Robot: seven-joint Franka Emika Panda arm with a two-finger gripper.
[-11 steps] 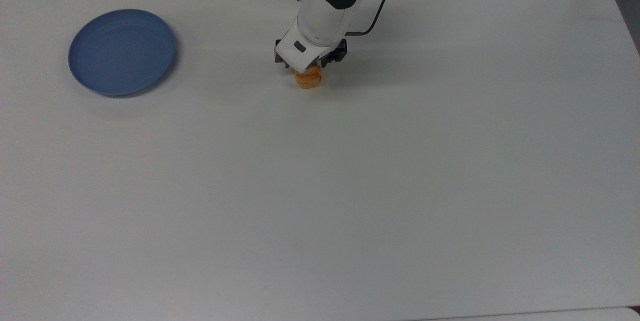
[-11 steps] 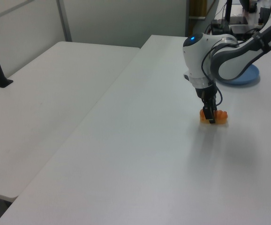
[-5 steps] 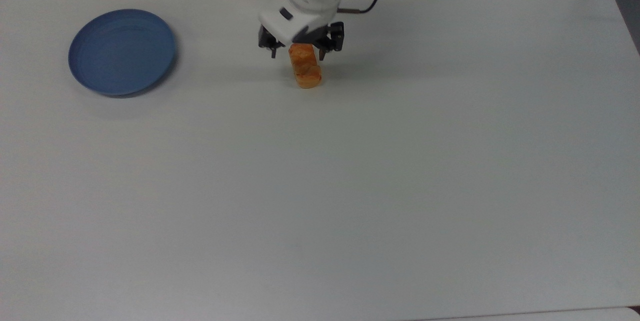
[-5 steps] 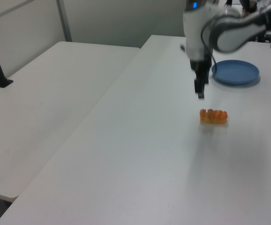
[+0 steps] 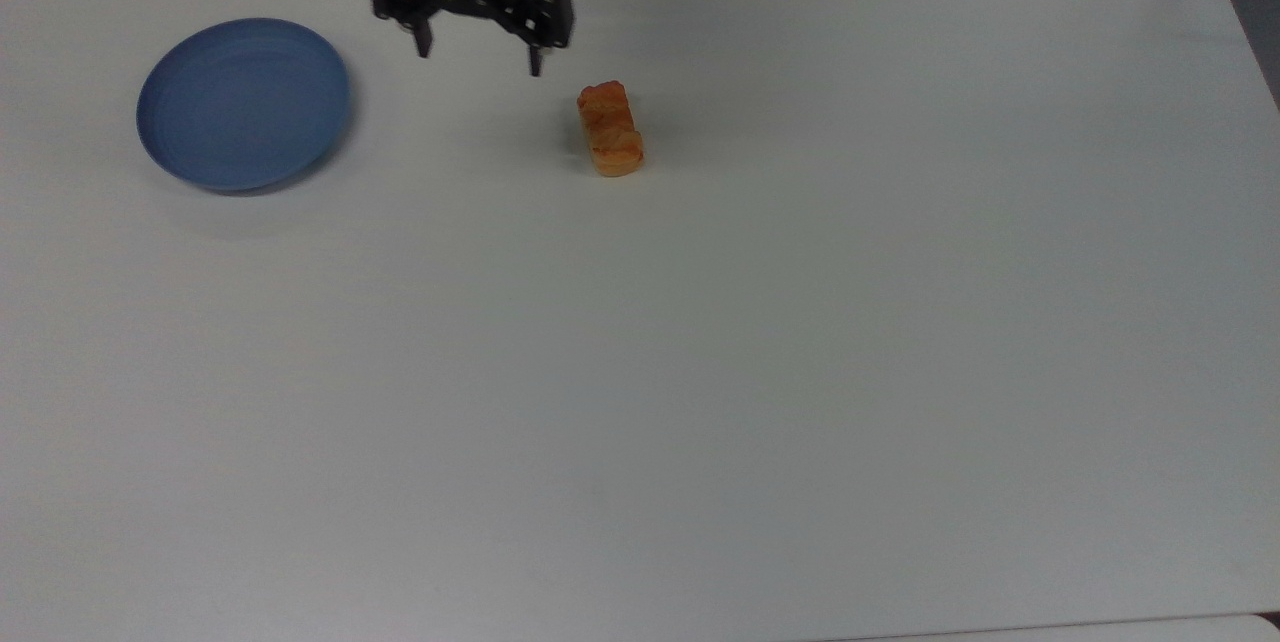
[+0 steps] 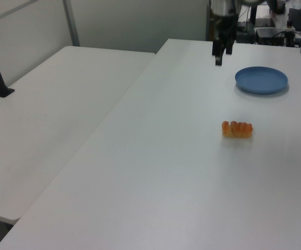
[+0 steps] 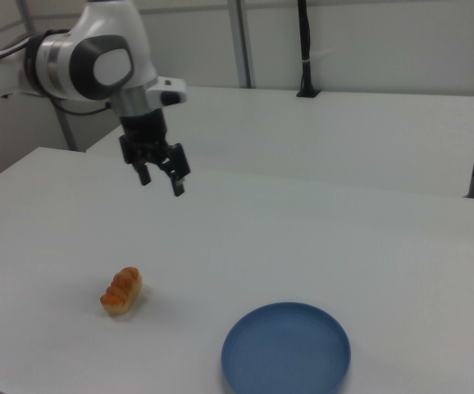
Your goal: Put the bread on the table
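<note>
Bread (image 5: 609, 129): resting on bench (image 5: 700, 372), apart from blue plate (image 5: 243, 103). Gripper (image 5: 478, 62): fingers wide, empty, raised; should clear away without disturbing it.

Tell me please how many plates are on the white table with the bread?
1. The blue plate lies empty near the top view's left end of the table, apart from the bread. The raised end effector hides nothing that would suggest a second plate.

Bread (image 5: 609, 129): golden-orange w/ browned ridged top. Table (image 5: 700, 372) plain matte white; plate (image 5: 244, 103) solid blue. Fingers (image 5: 534, 57) black, arm white.
</note>
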